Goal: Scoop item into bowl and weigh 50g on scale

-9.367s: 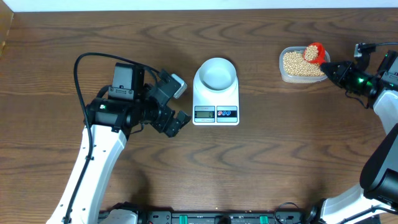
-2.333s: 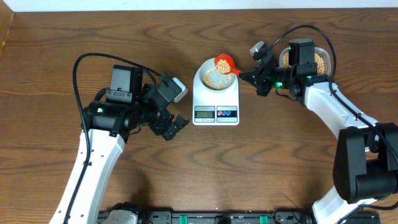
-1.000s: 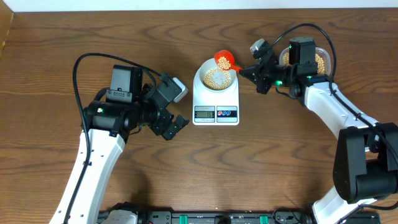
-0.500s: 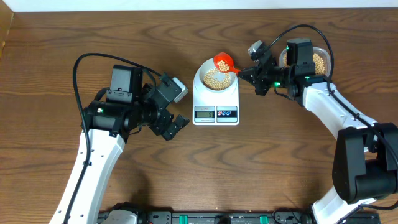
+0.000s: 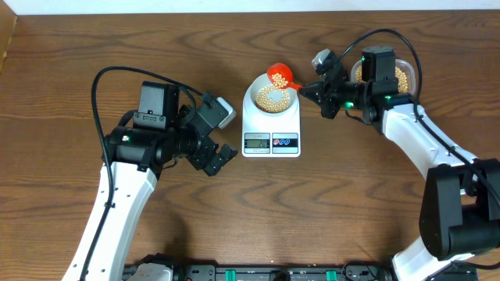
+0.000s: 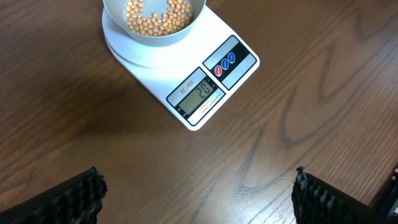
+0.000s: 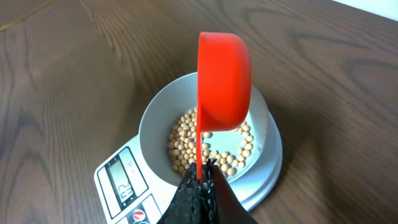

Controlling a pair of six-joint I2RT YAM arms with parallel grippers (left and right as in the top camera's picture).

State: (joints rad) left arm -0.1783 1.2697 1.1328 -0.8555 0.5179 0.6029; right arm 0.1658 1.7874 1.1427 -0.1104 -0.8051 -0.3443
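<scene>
Overhead, the right gripper is clamped on the handle of a red scoop, which hangs over the far right rim of the bowl. The bowl sits on the far end of the scale, with the display and buttons on the near end. A shallow layer of beans covers part of the bowl's floor, and pale bottom shows between them.

From the right wrist the scoop is tipped on its side above the beans. Its cup still shows beans from above, and no beans can be seen falling. The left gripper hovers to the left of the scale and a little nearer, jaws spread wide and holding nothing, well apart from the bowl. Its camera looks straight down on the display, which appears to read 20, though the digits are small.

The step in hand looks like a pour still under way: the scoop is turned over the bowl and still has beans in it. If the reading is right, the bowl is well short of 50.

Once the scoop is empty, the next move calls for carrying the scoop right to the tub at the far right, partly hidden behind the right arm, where more beans show. After that comes another load, tipped in without knocking the bowl or pressing on the scale. A full scoop seems safe now, but later ones should be smaller and poured slowly, with the display checked as it nears the target
</scene>
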